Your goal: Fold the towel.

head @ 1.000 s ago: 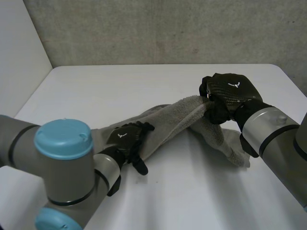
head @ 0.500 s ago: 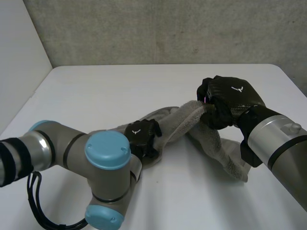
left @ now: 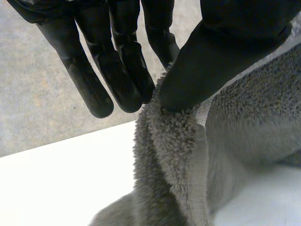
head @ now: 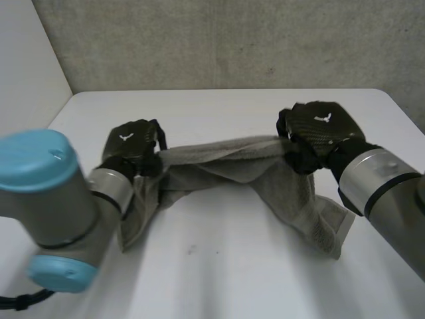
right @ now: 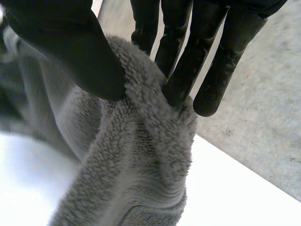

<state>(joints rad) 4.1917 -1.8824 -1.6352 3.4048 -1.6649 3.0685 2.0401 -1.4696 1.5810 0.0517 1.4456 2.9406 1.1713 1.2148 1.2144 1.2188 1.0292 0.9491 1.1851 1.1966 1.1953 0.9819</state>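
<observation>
A grey towel (head: 226, 159) hangs stretched between both hands above the white table (head: 219, 266), its ends drooping onto the surface. My left hand (head: 129, 151) is shut on the towel's left end; in the left wrist view the thumb (left: 221, 56) pinches the towel (left: 188, 155) against the fingers (left: 127, 61). My right hand (head: 317, 133) is shut on the towel's right end; in the right wrist view its thumb (right: 70, 47) and fingers (right: 188, 56) pinch a bunched fold of the towel (right: 136, 155).
A concrete wall (head: 219, 43) runs behind the table's far edge. A white panel (head: 26, 80) stands at the left. Bare table lies in front of and behind the towel.
My left hand closed on the towel's left end and lifted it up and to the left, pulling the cloth taut. The right hand stayed shut on its end, nearly still.
</observation>
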